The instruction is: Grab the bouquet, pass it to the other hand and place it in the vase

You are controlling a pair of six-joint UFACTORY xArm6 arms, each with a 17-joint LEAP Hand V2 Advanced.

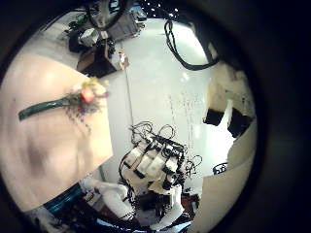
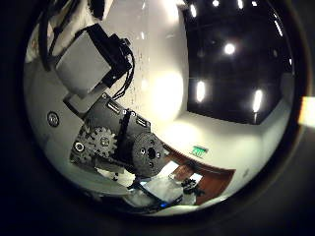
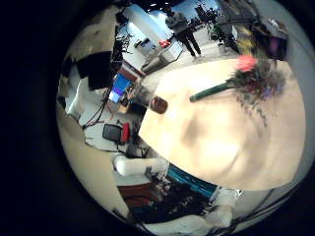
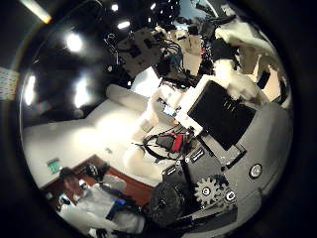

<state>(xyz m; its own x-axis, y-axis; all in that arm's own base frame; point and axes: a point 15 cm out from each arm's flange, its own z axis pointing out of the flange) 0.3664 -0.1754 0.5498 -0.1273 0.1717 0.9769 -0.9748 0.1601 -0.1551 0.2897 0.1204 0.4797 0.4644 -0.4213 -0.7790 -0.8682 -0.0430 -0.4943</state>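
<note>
1. Bouquet (image 3: 239, 81): lies flat on the pale surface (image 3: 207, 138), blooms at one end, dark wrapped stem (image 1: 41, 109) at the other. Neither robot hand holds it; judged step in hand is the first pickup.
2. Grasp advice: come down over the stem rather than the blooms (image 1: 89, 93), fingers spread across it, and close only once they straddle it (the flowers look soft and would likely crush).
3. Left robot hand (image 4: 158, 45): seen across the gap from the right thumb-side palm view, raised well clear of the surface; how far its fingers are spread cannot be told.
4. Right robot hand (image 1: 155, 165): seen from the left little-finger-side palm view, clear of the bouquet and holding nothing; its finger spread cannot be told.
5. Small dark object (image 3: 157, 103): stands at the surface's edge, apart from the stem; possibly the vase, too small to tell.
6. Obstructions: none between the bouquet and either palm; the surface around it is bare.
</note>
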